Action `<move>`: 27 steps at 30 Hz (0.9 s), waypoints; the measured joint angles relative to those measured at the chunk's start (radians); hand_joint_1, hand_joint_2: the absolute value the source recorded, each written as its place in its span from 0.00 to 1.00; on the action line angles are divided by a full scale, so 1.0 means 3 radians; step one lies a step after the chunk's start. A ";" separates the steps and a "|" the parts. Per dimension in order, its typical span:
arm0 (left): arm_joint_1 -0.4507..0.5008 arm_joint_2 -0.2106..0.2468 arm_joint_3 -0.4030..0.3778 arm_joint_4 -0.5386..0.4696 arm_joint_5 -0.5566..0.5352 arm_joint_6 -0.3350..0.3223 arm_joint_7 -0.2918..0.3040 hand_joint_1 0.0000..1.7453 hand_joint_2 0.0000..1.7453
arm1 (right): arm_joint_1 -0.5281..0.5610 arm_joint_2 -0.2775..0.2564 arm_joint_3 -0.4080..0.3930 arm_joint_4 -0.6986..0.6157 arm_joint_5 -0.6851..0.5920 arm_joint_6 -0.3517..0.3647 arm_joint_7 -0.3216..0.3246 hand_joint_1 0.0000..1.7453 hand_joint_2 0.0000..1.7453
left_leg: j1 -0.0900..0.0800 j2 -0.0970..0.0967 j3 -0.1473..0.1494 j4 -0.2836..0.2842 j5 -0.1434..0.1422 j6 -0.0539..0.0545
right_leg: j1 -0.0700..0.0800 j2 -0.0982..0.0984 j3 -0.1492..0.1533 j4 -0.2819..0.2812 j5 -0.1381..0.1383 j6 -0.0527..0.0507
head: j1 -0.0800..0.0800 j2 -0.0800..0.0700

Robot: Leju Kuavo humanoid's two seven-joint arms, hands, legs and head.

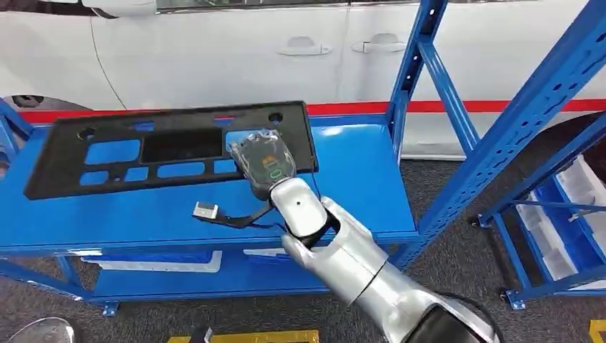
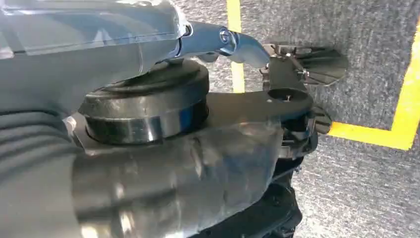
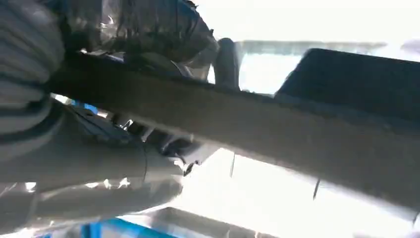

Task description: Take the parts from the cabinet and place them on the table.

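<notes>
We are in what looks like a car workshop or assembly floor — a white car [image 1: 300, 43] with its door handles and a red sill stripe stands right behind the blue steel shelving [image 1: 371, 179]. More blue racks [image 1: 543, 107] with perforated uprights stand to the side, holding pale bins [image 1: 579, 214], and the floor is grey carpet-like matting marked with yellow lines [image 2: 396, 134]. A long black plastic panel [image 1: 171, 146] with cut-outs — a vehicle trim part, by its look — is held up above the shelf.

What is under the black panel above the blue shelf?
The blue shelf shows through the black panel's cut-outs. The right hand grips its near edge; fingers beneath are hidden.
</notes>
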State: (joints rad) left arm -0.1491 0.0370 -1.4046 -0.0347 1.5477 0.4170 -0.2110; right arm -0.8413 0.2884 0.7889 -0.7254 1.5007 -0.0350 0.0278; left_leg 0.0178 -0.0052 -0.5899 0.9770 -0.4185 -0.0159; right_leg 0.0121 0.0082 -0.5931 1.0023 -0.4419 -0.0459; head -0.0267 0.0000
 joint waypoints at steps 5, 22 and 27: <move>0.0069 0.0108 -0.0002 0.0023 0.0061 -0.0228 -0.0135 0.00 0.00 | -0.0283 -0.0240 -0.0089 -0.0618 -0.0175 0.0226 -0.0187 1.00 1.00 | 0.0000 0.0000 -0.0001 0.0002 0.0000 0.0000 | 0.0000 -0.0002 0.0003 0.0001 0.0001 0.0000 | 0.0001 0.0000; 0.0112 0.0205 -0.0053 0.0036 0.0069 -0.0415 -0.0287 0.00 1.00 | -0.0472 -0.0646 -0.0343 -0.1146 -0.0425 0.0314 -0.0208 1.00 1.00 | 0.0000 0.0001 -0.0004 0.0010 0.0000 0.0001 | 0.0001 -0.0005 0.0004 0.0001 0.0005 0.0005 | 0.0001 0.0000; 0.0098 0.0205 -0.0060 0.0036 0.0046 -0.0416 -0.0201 0.00 1.00 | -0.0472 -0.0652 -0.0343 -0.1140 -0.0474 0.0305 -0.0215 1.00 1.00 | 0.0002 0.0002 -0.0004 0.0009 0.0000 0.0001 | 0.0003 -0.0005 0.0004 0.0002 0.0004 0.0005 | 0.0001 0.0000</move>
State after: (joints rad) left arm -0.1198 0.0984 -1.4225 -0.0240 1.5614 0.2922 -0.2712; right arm -0.9828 0.0927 0.6859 -1.0674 1.3585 0.0565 -0.0366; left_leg 0.0183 -0.0046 -0.5912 0.9798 -0.4186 -0.0157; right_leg 0.0129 0.0068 -0.5921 1.0030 -0.4405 -0.0444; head -0.0263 0.0000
